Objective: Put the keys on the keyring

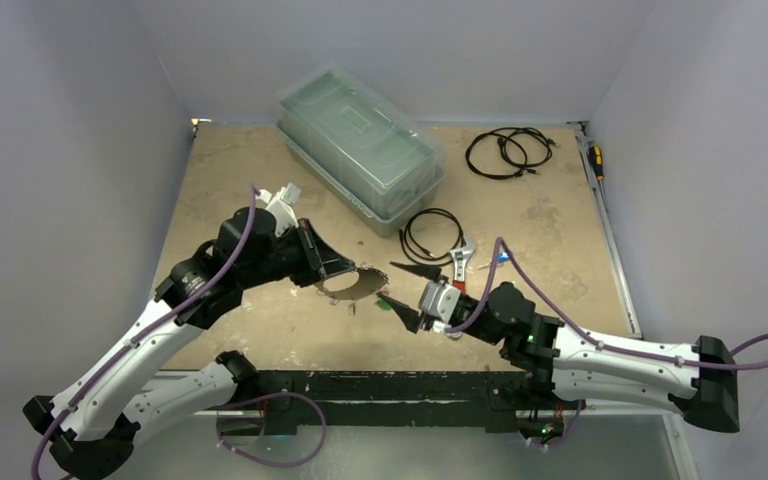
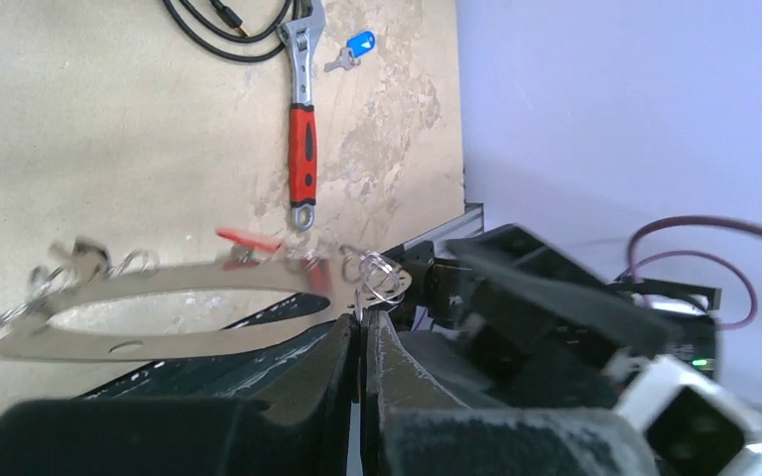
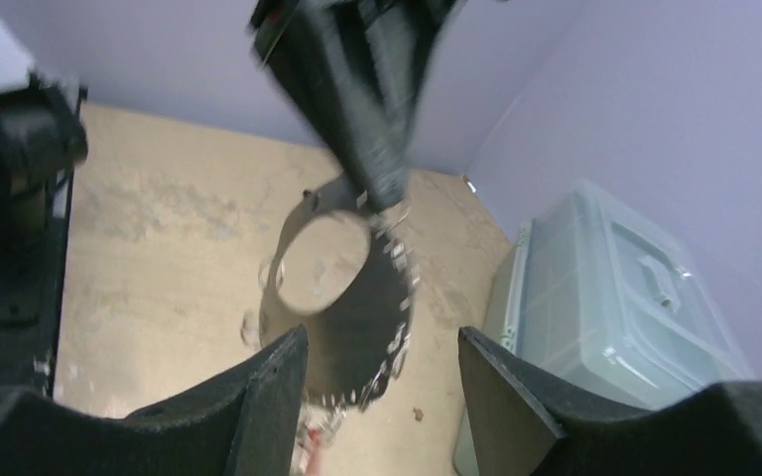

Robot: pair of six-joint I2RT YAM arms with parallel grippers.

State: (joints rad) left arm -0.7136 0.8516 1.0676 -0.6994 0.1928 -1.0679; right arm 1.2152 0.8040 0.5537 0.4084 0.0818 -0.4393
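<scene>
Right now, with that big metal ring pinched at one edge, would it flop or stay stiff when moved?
Probably stiff: the keyring juts out flat from the left gripper without sagging. Its small wire loops hang loosely, so they would likely swing. It looks thin, so it is probably light.

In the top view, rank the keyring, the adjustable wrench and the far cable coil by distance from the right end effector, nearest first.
From the right end effector:
1. The keyring, just to its left.
2. The adjustable wrench, to its right, slightly farther back.
3. The far cable coil, at the table's back right.
</scene>
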